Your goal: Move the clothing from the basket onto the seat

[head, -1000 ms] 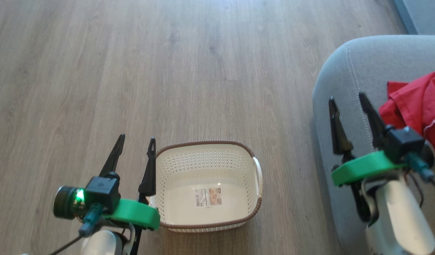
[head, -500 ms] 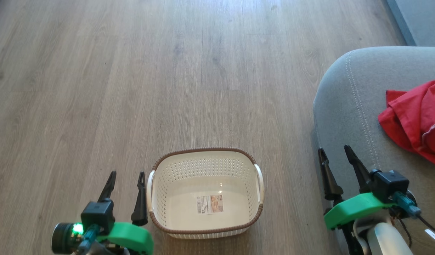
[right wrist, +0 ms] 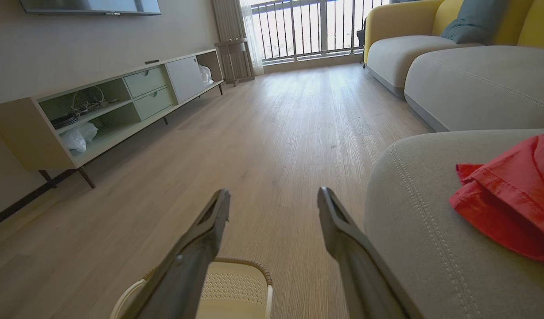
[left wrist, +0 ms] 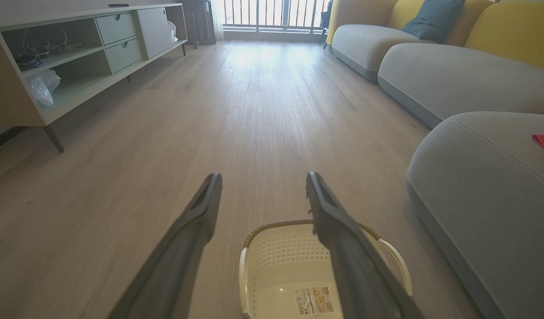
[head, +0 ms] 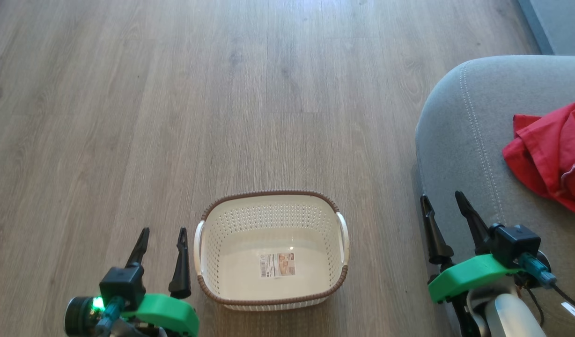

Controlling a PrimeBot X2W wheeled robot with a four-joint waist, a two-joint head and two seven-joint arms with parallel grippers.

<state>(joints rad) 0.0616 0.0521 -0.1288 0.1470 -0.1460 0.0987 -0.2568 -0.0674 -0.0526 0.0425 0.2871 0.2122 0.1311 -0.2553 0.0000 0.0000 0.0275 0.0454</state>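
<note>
The cream basket [head: 222, 262] stands on the wood floor with nothing in it but a paper label on its bottom; it also shows as the basket [left wrist: 272, 274] and the basket [right wrist: 241, 283]. Red clothing [head: 549, 154] lies on the grey seat [head: 460, 131] at the right, partly cut off by the frame edge; the clothing [right wrist: 511, 199] rests on the seat [right wrist: 413, 230]. My left gripper [head: 163, 230] is open just left of the basket. My right gripper [head: 442, 195] is open at the seat's near left edge, below the clothing. Nothing sits between either pair of fingers.
Wood floor [head: 222, 93] stretches ahead. A low TV cabinet [left wrist: 77, 57] with shelves and drawers runs along the left wall. More grey sofa cushions [left wrist: 453, 75] with yellow backs line the right side. A balcony railing [right wrist: 316, 26] stands at the far end.
Both arms have pulled back toward me and down in the head view, away from the basket rim and the clothing. The head camera shifted a little. Both grippers stayed open.
</note>
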